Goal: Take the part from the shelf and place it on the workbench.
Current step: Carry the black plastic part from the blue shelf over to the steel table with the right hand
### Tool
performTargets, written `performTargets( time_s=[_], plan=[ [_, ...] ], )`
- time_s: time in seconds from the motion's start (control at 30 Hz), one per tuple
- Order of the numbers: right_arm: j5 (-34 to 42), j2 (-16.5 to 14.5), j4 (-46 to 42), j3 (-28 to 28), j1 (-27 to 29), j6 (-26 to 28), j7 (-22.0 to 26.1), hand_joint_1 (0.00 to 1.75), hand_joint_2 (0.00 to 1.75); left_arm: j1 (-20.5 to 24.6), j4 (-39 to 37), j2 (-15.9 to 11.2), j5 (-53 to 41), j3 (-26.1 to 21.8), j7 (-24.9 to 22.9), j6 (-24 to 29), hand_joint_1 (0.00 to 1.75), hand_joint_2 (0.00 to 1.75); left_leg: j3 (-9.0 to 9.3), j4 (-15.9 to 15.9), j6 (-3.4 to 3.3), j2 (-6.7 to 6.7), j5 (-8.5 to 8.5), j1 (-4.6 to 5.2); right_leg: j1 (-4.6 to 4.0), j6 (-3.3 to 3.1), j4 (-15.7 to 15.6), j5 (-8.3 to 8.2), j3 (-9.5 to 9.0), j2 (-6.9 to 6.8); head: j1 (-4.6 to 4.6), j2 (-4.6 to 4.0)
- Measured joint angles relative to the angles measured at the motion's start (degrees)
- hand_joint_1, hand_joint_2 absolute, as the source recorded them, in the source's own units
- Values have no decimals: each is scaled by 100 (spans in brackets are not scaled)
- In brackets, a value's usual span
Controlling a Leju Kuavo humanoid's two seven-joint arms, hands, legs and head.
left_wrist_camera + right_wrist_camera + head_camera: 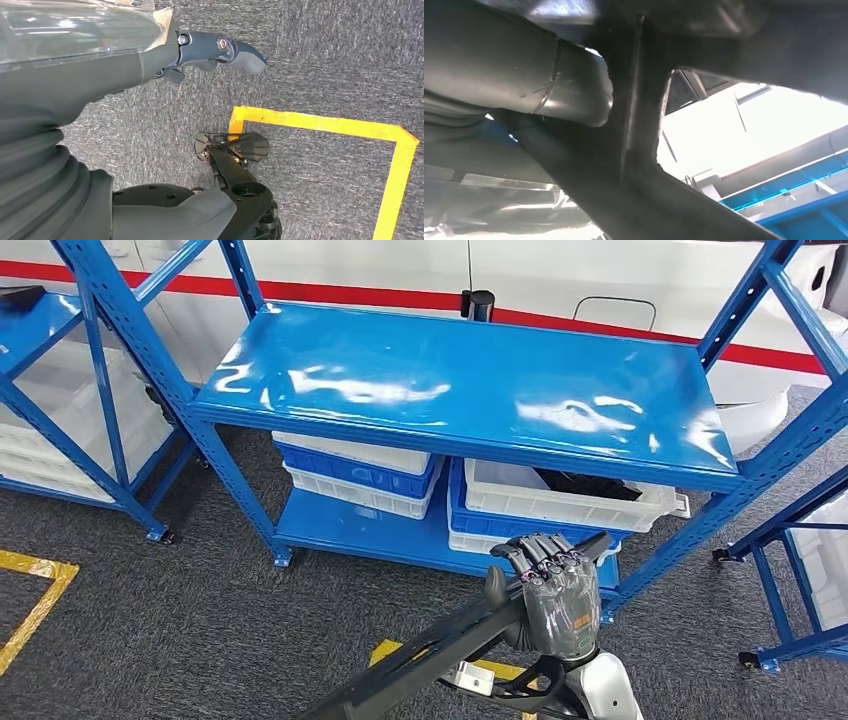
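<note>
Holding the part [440,650] clear of the shelf [450,380], right hand [555,590] clenched around it.

The long dark part slants low in front of the shelf, above the grey carpet [200,620], its upper end level with the shelf's bottom tier. Right hand fingers wrap the bar near that end. White and blue bins [560,502] sit under the shelf's top board. Left hand [220,52] hangs over carpet near yellow floor tape [320,122], fingers loosely apart, grasping nothing.
</note>
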State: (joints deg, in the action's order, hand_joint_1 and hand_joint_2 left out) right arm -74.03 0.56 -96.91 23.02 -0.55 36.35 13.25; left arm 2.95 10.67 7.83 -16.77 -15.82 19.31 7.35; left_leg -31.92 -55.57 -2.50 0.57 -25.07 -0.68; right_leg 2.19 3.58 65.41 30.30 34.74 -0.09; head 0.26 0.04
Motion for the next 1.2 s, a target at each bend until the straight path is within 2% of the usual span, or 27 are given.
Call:
performTargets(
  time_s=[0.03,0.07,0.1,0.13,0.2,0.23,0.3,0.37,0.4,0.43,0.53,0.77,0.83,0.9,0.93,0.97,1.0,1.03,1.07,1.1,1.17,1.2],
  plan=[
    [1,1,4,1,-2,0,0,175,0,2,0,-6,1,-2,-4,-2,0,175,-30,-50,47,-7,-14,-1,10,44,-370,-98,-204,9,5,0],
    [4,1,6,1,-4,0,0,175,0,4,0,-10,2,-4,-7,-2,0,175,-61,-107,93,-14,-31,-1,12,48,-648,-165,-352,27,9,0],
    [8,1,10,2,-3,0,-1,175,0,5,0,-16,2,-7,-7,-1,0,175,-93,-150,139,-22,-38,8,3,16,-768,-184,-405,45,3,0],
    [10,0,14,5,-1,0,-1,175,0,4,0,-22,3,-8,-7,1,0,175,-119,-171,173,-31,-31,15,-16,-39,-746,-181,-388,66,-8,0],
    [14,-1,17,12,0,0,-2,175,0,-3,0,-20,7,-10,-5,1,0,175,-153,-192,217,-41,-19,-19,-13,-136,-721,-217,-357,72,-30,0],
    [13,-2,17,15,-1,0,-1,175,0,-5,0,-19,8,-12,-5,1,0,175,-188,-260,235,-43,-82,-39,-11,-174,-718,-237,-346,71,-31,0],
    [13,-3,17,17,-4,0,0,175,0,-4,0,-16,8,-15,-5,1,0,175,-394,-744,271,-46,-435,-62,-23,-254,-724,-282,-306,64,-39,0],
    [13,-2,18,17,-4,0,0,175,0,-5,0,-16,7,-18,-5,-2,0,175,-724,-1540,288,-48,-860,-59,-65,-320,-722,-321,-242,58,-49,0],
    [13,-2,19,17,-3,0,0,175,0,-8,0,-17,7,-19,-5,-4,0,175,-828,-1812,282,-48,-958,-57,-87,-348,-721,-341,-211,56,-50,0],
    [13,-1,19,17,-3,0,0,175,0,-10,0,-17,5,-20,-5,-7,0,175,-822,-1868,260,-48,-943,-53,-108,-371,-721,-358,-187,56,-50,0],
    [13,-1,20,17,-3,0,0,175,0,-10,0,-16,1,-20,-3,-11,0,175,-539,-1452,191,-49,-693,-42,-143,-397,-720,-383,-162,58,-52,0],
    [13,-1,18,17,-3,0,0,175,0,-9,0,-16,1,-20,-3,-12,0,175,-435,-1282,173,-50,-621,-39,-147,-396,-720,-384,-162,59,-50,0],
    [13,-4,18,17,-5,0,0,175,0,4,0,-21,-3,-19,-3,-14,0,175,-97,-711,92,-61,-496,-1,-173,-384,-717,-402,-158,60,-42,0],
    [14,-8,15,18,-15,0,1,175,0,10,0,-20,-9,-18,5,-17,0,175,162,-199,11,-57,-357,46,-200,-321,-718,-447,-132,54,-39,0],
    [15,-4,13,19,-25,0,2,175,0,9,0,-14,-11,-18,10,-20,0,175,135,-147,-8,-34,-283,49,-203,-304,-510,-327,-19,45,-29,0],
    [18,4,11,19,-28,0,3,175,0,3,0,-9,-11,-19,14,-27,0,175,81,-104,-29,-13,-197,53,-187,-275,-88,-123,159,36,-20,0],
    [22,16,9,20,-28,0,4,175,0,-1,0,-1,-11,-19,16,-38,0,175,22,-72,-41,6,-110,48,-169,-209,-28,-31,100,26,-8,0],
    [28,28,9,20,-28,1,4,175,0,-1,0,4,-11,-20,16,-48,0,175,-43,-86,-33,21,-58,52,-132,-174,-58,77,-3,13,3,0],
    [36,37,9,20,-21,1,5,175,0,-2,0,8,-9,-22,16,-56,0,175,-99,-121,-6,25,-34,67,-121,-131,-298,32,-203,12,2,0],
    [47,42,6,20,-22,2,6,175,0,1,0,10,-5,-25,16,-58,0,175,-136,-152,27,24,-19,79,-117,-108,-748,-100,-466,11,0,0],
    [67,45,1,19,-17,3,11,175,0,3,0,10,2,-32,16,-55,0,175,-175,-178,86,22,7,98,-145,-173,-818,-140,-484,22,-6,0],
    [74,47,-2,18,-17,3,15,175,0,0,0,9,5,-34,16,-52,0,175,-187,-184,110,18,19,94,-122,-206,-812,-160,-475,24,-8,0]
  ],
)
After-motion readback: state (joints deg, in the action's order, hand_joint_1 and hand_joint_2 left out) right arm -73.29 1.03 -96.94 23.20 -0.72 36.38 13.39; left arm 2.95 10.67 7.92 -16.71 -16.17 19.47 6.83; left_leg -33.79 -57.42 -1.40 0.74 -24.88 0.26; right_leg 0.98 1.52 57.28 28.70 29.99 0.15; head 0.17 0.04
